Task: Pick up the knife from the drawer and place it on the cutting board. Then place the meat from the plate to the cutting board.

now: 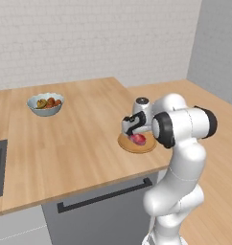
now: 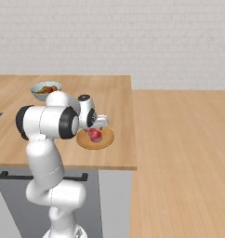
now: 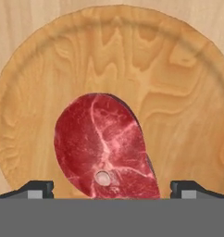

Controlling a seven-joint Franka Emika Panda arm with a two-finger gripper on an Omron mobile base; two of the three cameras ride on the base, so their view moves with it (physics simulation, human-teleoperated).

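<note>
While the pincer (image 3: 112,187) hangs spread over the meat (image 3: 104,148), the plate (image 3: 178,92) sits near the counter (image 1: 79,143) edge.

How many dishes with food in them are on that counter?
2. A tan plate holding raw meat sits near the counter's right edge under the gripper; a pale bowl of fruit stands farther back left. Others may be out of frame.
</note>
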